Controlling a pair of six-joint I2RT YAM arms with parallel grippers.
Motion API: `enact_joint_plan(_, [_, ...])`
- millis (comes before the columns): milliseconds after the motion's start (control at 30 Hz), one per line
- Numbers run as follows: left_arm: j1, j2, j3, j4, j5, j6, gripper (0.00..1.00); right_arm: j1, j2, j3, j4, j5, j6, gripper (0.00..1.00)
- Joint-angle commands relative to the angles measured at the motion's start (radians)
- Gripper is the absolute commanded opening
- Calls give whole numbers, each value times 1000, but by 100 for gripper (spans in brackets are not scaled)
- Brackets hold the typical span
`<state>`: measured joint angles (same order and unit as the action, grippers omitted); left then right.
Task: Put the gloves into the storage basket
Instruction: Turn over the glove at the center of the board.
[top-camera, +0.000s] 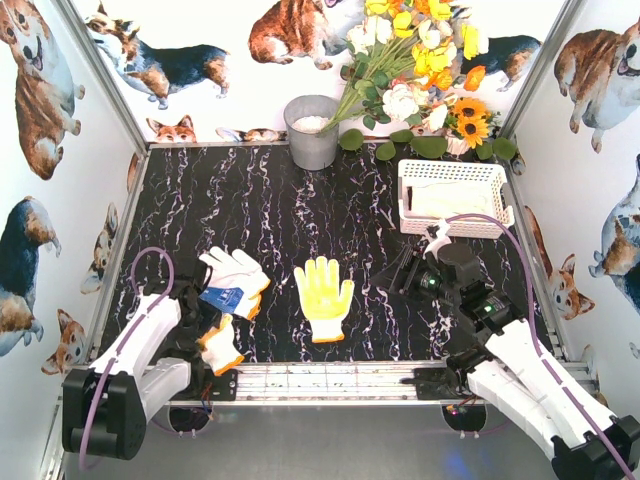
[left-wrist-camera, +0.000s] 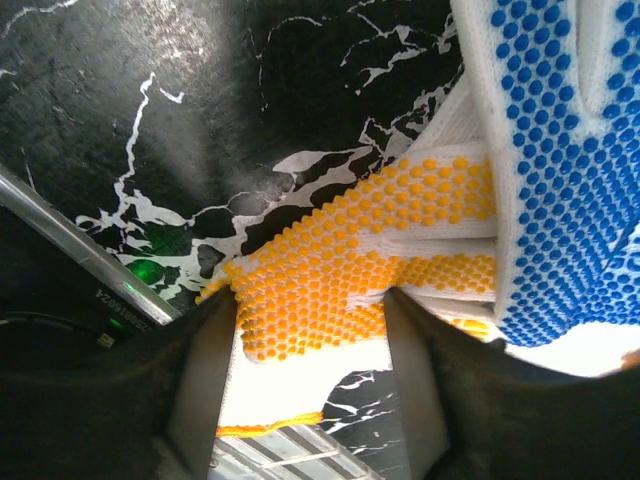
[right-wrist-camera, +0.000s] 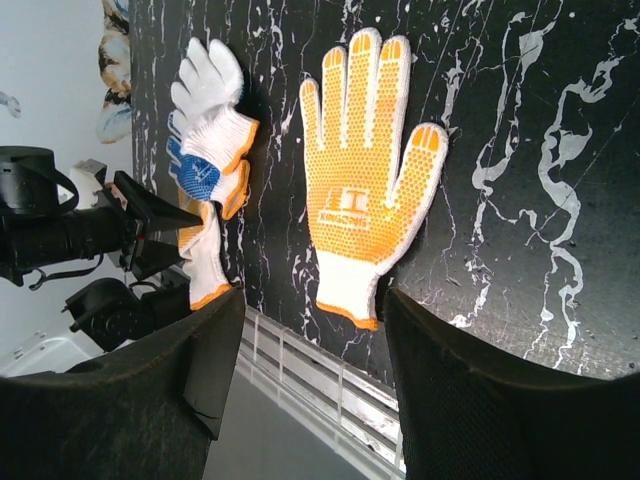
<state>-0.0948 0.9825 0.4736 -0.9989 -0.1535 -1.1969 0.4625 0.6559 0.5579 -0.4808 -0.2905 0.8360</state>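
Note:
A yellow-palmed glove (top-camera: 325, 297) lies flat, palm up, at the table's middle front; it also shows in the right wrist view (right-wrist-camera: 362, 180). At front left lies a pile: a white glove with an orange cuff (top-camera: 236, 268), a blue-palmed glove (top-camera: 222, 298) and an orange-dotted glove (top-camera: 220, 347). My left gripper (top-camera: 205, 322) is open, its jaws straddling the orange-dotted glove (left-wrist-camera: 330, 270) near its cuff, with the blue-palmed glove (left-wrist-camera: 560, 170) to the right. My right gripper (top-camera: 408, 272) is open and empty, above the table in front of the white storage basket (top-camera: 455, 172). Something pale lies in the basket.
A grey metal bucket (top-camera: 312, 130) stands at the back centre, with a bunch of flowers (top-camera: 420, 70) to its right. The table's front metal rail (top-camera: 330, 378) runs just below the gloves. Patterned walls close in the left and right sides.

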Motion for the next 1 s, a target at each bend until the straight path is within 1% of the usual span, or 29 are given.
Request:
enact_joint_plan(0, [7, 30, -39, 88, 58, 13, 44, -4, 7, -2, 72, -19, 6, 60])
enact_joint_plan(67, [6, 20, -23, 65, 54, 24, 28, -4, 13, -4, 84, -21, 12, 60])
enact_joint_plan(133, [7, -5, 13, 20, 42, 30, 15, -4, 19, -7, 95, -23, 19, 59])
enact_joint_plan(167, [7, -25, 36, -10, 32, 31, 11, -4, 22, -7, 100, -25, 22, 59])
enact_joint_plan(233, [6, -80, 89, -75, 5, 31, 6, -4, 28, -9, 106, -25, 24, 59])
enact_joint_plan(333, [7, -154, 197, -190, -61, 18, 5, -4, 39, -6, 110, -29, 25, 59])
enact_joint_plan(400, [7, -193, 284, -265, -121, 7, 1, -4, 48, -4, 114, -32, 23, 59])
enact_joint_plan(500, [7, -229, 406, -327, -205, 19, 0, -4, 62, -3, 124, -37, 23, 59])
enact_joint_plan(567, [5, -225, 464, -327, -230, 71, 0, -4, 80, -1, 136, -45, 21, 59])
enact_joint_plan(700, [-13, -145, 545, -336, -252, 158, 0, -4, 112, 2, 163, -72, 23, 59])
enact_joint_plan(800, [-91, -99, 573, -329, -300, 152, 0, -4, 125, 4, 168, -84, 27, 59])
enact_joint_plan(867, [-198, -72, 574, -305, -330, 107, 0, -4, 126, 0, 165, -81, 32, 59])
enact_joint_plan(967, [-410, 16, 583, -273, -409, -4, 0, -4, 123, -7, 163, -76, 41, 59])
